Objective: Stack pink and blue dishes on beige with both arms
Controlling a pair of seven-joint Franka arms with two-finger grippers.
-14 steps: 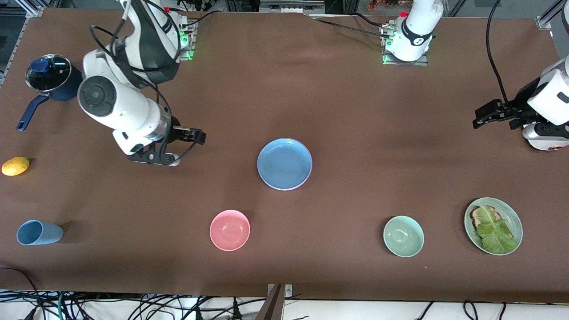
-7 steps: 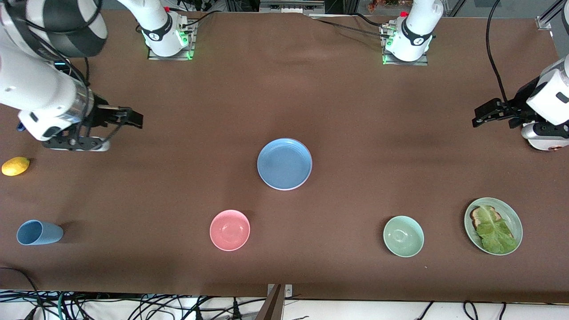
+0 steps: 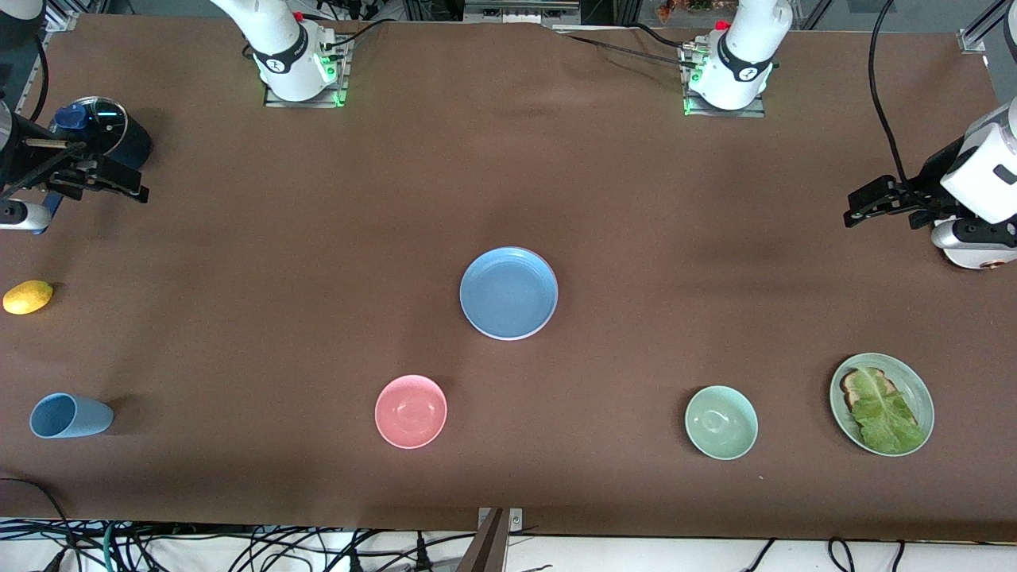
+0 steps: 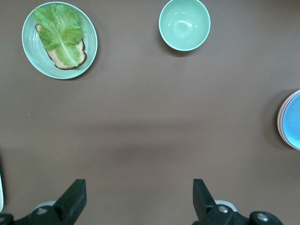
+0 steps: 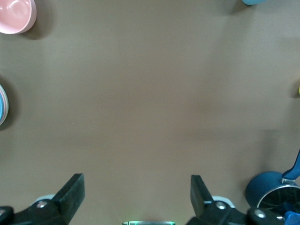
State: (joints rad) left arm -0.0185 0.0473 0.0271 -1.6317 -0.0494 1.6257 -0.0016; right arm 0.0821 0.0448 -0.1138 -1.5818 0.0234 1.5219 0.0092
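The blue plate [image 3: 508, 292] lies at the middle of the table, on top of a stack. In the left wrist view a thin pink rim [image 4: 280, 123] shows under the blue plate [image 4: 293, 119]. The beige plate is hidden beneath them. My right gripper [image 3: 137, 191] hangs open and holds nothing, over the table beside a dark blue pot at the right arm's end. My left gripper [image 3: 854, 211] waits open, also holding nothing, over the left arm's end. Bare brown table shows between both pairs of fingers in the wrist views.
Near the front edge stand a pink bowl [image 3: 411, 411], a pale green bowl [image 3: 721, 422] and a green plate with toast and lettuce [image 3: 882, 403]. A light blue cup [image 3: 67, 415], a lemon [image 3: 28, 296] and the lidded pot [image 3: 95, 131] lie at the right arm's end.
My right arm has swung away from the middle of the table out to its own end, gripper open throughout. The left arm and the plates have not moved.
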